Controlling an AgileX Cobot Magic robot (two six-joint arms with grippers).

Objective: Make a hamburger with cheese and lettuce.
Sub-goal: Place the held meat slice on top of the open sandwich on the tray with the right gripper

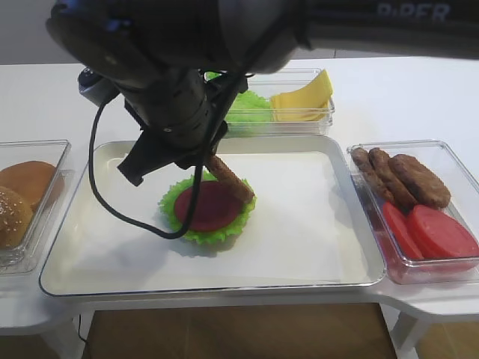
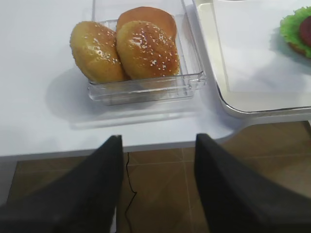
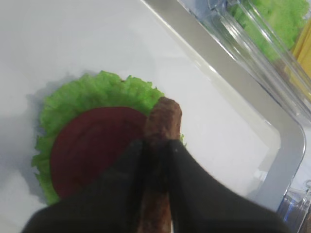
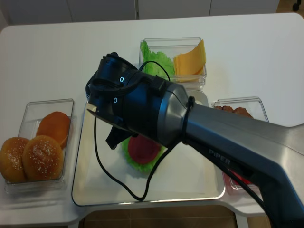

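Note:
The hamburger (image 1: 202, 213) lies on the metal tray (image 1: 337, 247), a frilly green leaf rim with a red tomato disc (image 3: 92, 145) on top. My right gripper (image 3: 156, 145) is shut on a brown patty (image 3: 164, 119), held edge-on and tilted. The patty's lower end (image 1: 230, 179) is at the stack's right rim. Cheese (image 1: 303, 101) and loose lettuce (image 1: 251, 112) sit in a clear box behind the tray. My left gripper (image 2: 158, 141) is open and holds nothing. It hangs over the floor in front of the table, near the bun box.
A clear box of sesame buns (image 2: 126, 48) stands left of the tray. On the right, another clear box holds brown patties (image 1: 404, 176) and red tomato slices (image 1: 430, 232). The right arm's big body (image 4: 142, 104) covers the tray's back left.

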